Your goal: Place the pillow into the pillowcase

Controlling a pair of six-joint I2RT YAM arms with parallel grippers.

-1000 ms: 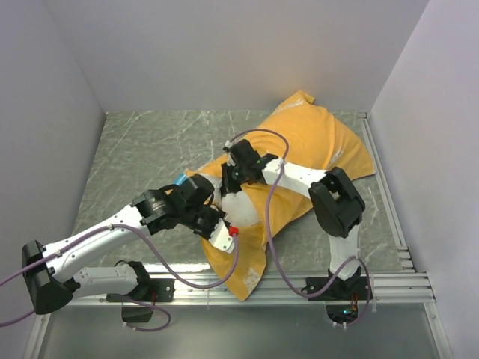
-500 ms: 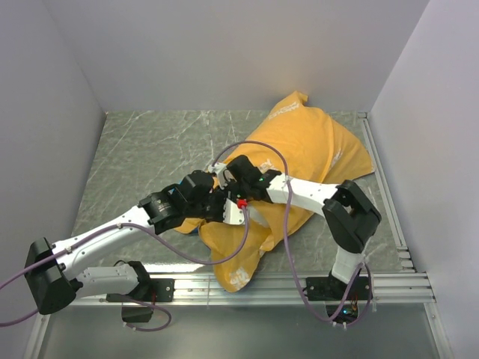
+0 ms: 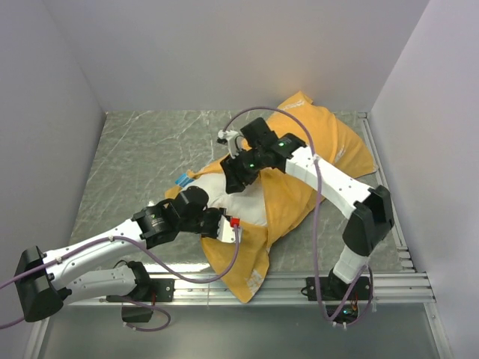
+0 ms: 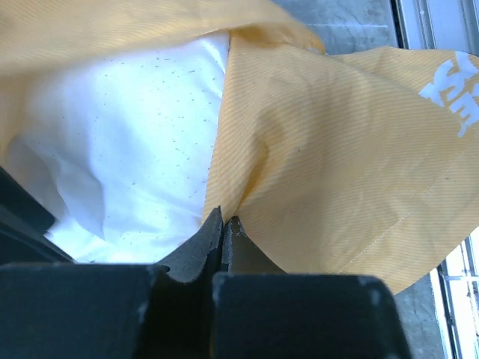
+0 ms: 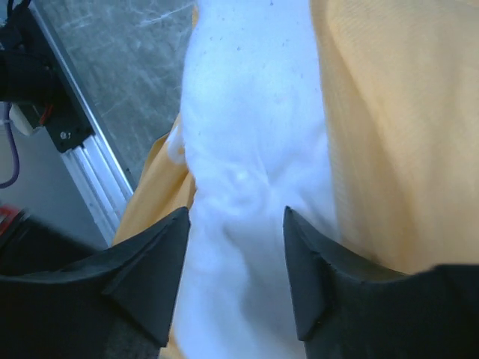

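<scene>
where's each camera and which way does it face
Top external: above and behind the bases, looking down on the table; both arms show.
Left wrist: on the left arm, looking along the left tool, shut on the pillowcase.
Right wrist: on the right arm, looking past the open right tool at the pillow.
Shared: all three show pillow and pillowcase.

Left hand [image 4: 223,221] pinched closed, right hand [image 5: 236,224] spread apart, both arms stretched forward.

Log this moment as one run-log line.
left claw: shut on pillowcase edge | right claw: open over pillow | pillow: partly inside, white end exposed | task: unfinished
</scene>
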